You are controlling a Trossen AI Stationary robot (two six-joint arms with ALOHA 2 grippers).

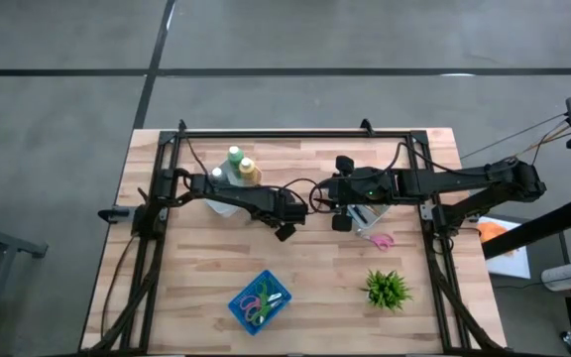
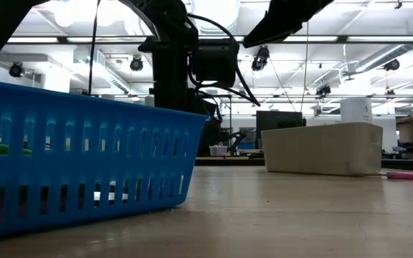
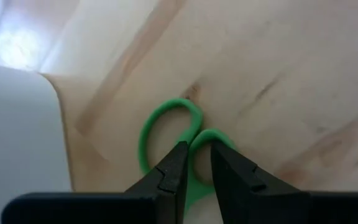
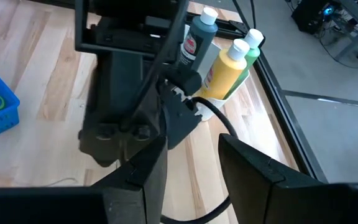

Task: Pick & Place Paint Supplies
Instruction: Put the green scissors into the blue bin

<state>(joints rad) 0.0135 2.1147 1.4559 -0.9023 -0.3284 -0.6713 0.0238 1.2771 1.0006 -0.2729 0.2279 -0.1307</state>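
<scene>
Left hand [image 3: 194, 168], nearly closed, grips green scissors [image 3: 169, 137] by the handle loops, blades running back beneath it.

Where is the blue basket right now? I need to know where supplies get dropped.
In the high view the blue basket sits near the table's front edge, left of centre, left of the potted plant. It fills the low view's left side.
</scene>
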